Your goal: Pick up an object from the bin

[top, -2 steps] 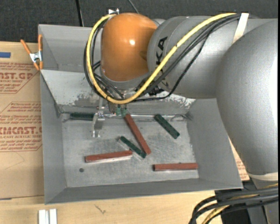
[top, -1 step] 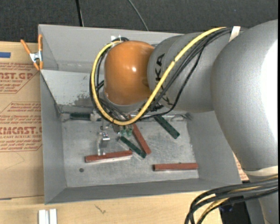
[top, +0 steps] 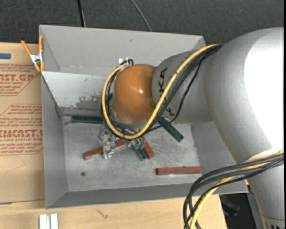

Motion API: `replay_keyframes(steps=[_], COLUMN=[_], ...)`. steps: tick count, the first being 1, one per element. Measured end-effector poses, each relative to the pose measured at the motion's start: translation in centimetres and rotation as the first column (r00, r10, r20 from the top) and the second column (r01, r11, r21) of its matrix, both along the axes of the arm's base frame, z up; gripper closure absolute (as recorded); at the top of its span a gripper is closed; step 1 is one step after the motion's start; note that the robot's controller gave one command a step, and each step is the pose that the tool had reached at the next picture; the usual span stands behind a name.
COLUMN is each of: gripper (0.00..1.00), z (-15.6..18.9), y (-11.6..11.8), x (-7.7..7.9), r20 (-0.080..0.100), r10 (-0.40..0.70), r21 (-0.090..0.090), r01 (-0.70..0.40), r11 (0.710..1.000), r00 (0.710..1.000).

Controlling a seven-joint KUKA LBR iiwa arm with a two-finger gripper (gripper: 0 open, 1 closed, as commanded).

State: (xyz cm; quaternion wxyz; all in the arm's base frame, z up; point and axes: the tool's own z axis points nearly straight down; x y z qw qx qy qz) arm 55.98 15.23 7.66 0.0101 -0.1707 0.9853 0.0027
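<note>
We find the claw [top: 108, 146] down on the floor of the grey metal bin [top: 133, 179], touching a short red-brown flat stick [top: 91, 153] left of centre. Whether it is open or closed we cannot tell. The stick appears unlifted, so the pick remains.

Silver-grey arm [top: 238, 89], glossy orange wrist cover [top: 133, 93], yellow and black cables [top: 182, 69]

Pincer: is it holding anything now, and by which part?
Cannot be told. The pincer is down at the right end of a short red-brown stick on the floor of the bin, but no clear grip shows.
</note>
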Motion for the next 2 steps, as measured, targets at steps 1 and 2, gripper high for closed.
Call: replay_keyframes(steps=[1, 2], gripper=[1.00, 1.00], z=[0.0, 12.6], y=[0.0, 1.1], x=[0.0, -1.2], r20=[0.000, -0.017], r10=[0.000, 0.024], r21=[0.000, -0.007], r01=[0.000, -0.024], r11=[1.000, 1.000], r00=[1.000, 1.000])
